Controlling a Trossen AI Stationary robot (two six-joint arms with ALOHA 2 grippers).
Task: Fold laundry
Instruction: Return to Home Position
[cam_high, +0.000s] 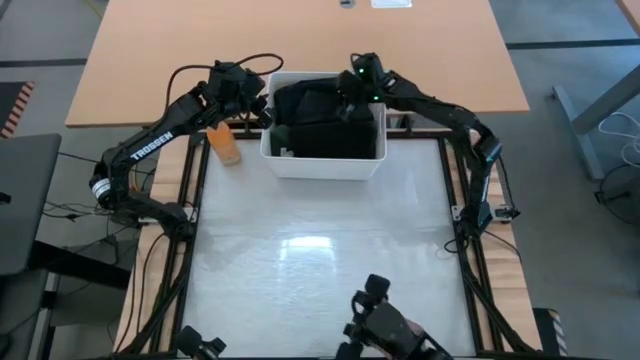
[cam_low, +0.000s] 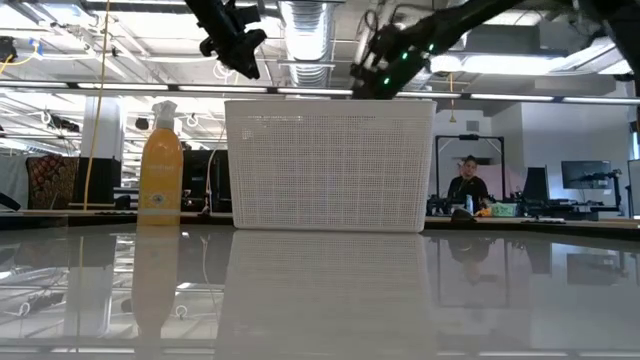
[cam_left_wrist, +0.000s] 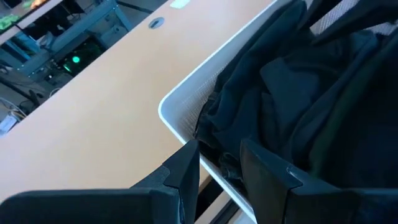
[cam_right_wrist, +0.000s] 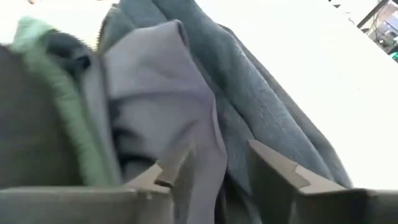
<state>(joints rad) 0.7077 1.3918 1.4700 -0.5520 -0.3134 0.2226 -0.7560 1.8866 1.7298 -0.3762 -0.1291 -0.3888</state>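
A white plastic bin (cam_high: 323, 160) stands at the far middle of the table, holding the laundry (cam_high: 325, 120), a heap of dark garments. My left gripper (cam_high: 256, 108) hovers open over the bin's far left corner (cam_left_wrist: 171, 109), above its rim in the low view (cam_low: 238, 50). My right gripper (cam_high: 350, 100) stands open over the right part of the heap, just above the rim (cam_low: 385, 70). In the right wrist view its fingers flank a grey fold (cam_right_wrist: 161, 106) next to a pale green garment (cam_right_wrist: 62, 99). My right gripper (cam_right_wrist: 219, 146) points slanting down at the heap, with the grey fold (cam_right_wrist: 205, 168) running between its open fingers. I cannot tell whether the fingers touch the cloth. No cloth hangs from it in the low view.
An orange spray bottle (cam_high: 226, 145) stands just left of the bin. The glossy white table top (cam_high: 320, 250) stretches from the bin toward the near edge, where a dark camera mount (cam_high: 385, 325) sits. A wooden desk (cam_high: 300, 40) lies beyond. A person (cam_low: 467, 185) sits far off in the room.
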